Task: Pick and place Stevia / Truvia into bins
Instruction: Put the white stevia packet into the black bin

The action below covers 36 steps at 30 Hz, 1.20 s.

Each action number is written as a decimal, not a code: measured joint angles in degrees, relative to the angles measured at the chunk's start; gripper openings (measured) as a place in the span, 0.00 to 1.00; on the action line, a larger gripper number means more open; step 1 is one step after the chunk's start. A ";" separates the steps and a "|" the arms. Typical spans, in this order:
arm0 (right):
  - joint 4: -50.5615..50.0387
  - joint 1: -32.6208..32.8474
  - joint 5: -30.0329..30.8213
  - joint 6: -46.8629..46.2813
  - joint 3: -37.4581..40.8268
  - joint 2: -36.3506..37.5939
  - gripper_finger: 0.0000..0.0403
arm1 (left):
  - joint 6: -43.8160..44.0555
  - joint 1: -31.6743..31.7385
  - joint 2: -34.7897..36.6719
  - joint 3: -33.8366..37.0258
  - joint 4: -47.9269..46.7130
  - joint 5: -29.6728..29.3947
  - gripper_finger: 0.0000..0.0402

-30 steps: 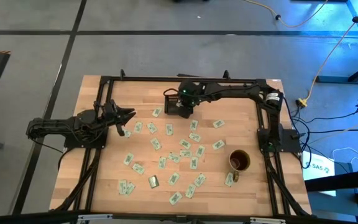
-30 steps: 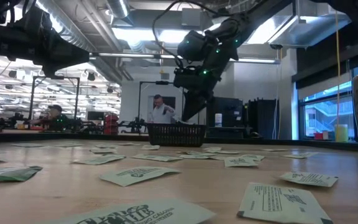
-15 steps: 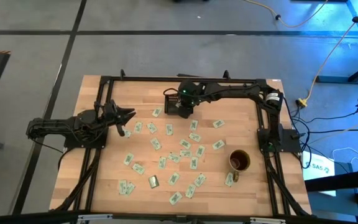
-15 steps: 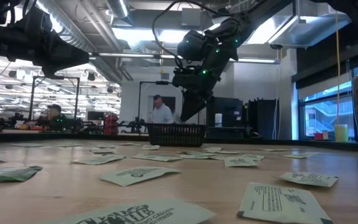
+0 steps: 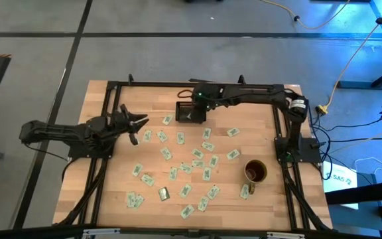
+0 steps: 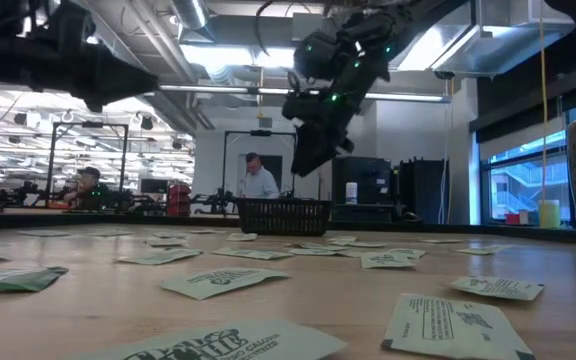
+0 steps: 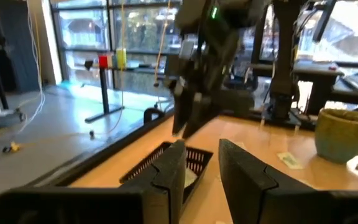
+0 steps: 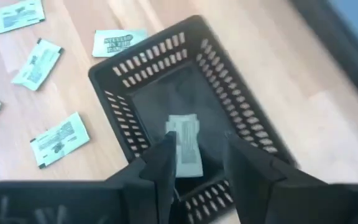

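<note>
From above: black tray (image 5: 186,112) at the table's far edge, right gripper (image 5: 198,101) over it, fingers parted and empty. Visible through the right wrist camera: one packet (image 8: 186,146) lying flat on the tray floor (image 8: 166,99). Level across the table: that gripper (image 6: 308,150) hanging clear above the tray (image 6: 285,215). Left gripper (image 5: 135,123) at the left side, fingers spread, holding nothing. Many packets (image 5: 166,153) scattered mid-table; mug (image 5: 255,172) at right.
</note>
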<state>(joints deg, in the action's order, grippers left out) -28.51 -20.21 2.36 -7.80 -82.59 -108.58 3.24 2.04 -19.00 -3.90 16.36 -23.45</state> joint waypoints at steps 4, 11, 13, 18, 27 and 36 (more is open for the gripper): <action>-1.81 -0.30 3.49 0.81 0.00 2.78 0.33 | 2.41 0.00 -11.43 -2.84 2.12 -1.45 0.23; -4.13 -1.38 4.26 0.84 0.00 7.61 0.33 | -0.94 4.71 -31.79 -14.39 1.59 -2.15 0.22; -5.56 -1.44 4.31 0.63 0.00 9.37 0.33 | -3.15 6.67 -36.43 -16.68 1.93 -2.50 0.22; -4.05 -1.81 8.22 0.79 4.48 17.01 0.33 | -5.46 9.11 -44.22 -18.93 1.96 -2.50 0.22; 13.25 -2.56 9.20 0.52 21.48 33.45 0.33 | 13.93 13.23 -50.77 -18.93 1.67 4.71 0.22; 20.13 -2.56 9.20 0.49 27.94 36.52 0.33 | 14.38 19.45 -53.70 -24.75 -13.87 13.61 0.22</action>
<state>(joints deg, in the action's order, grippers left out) -8.38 -22.76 11.56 -7.31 -54.65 -72.06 17.62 21.50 -72.69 -28.65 2.49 -9.84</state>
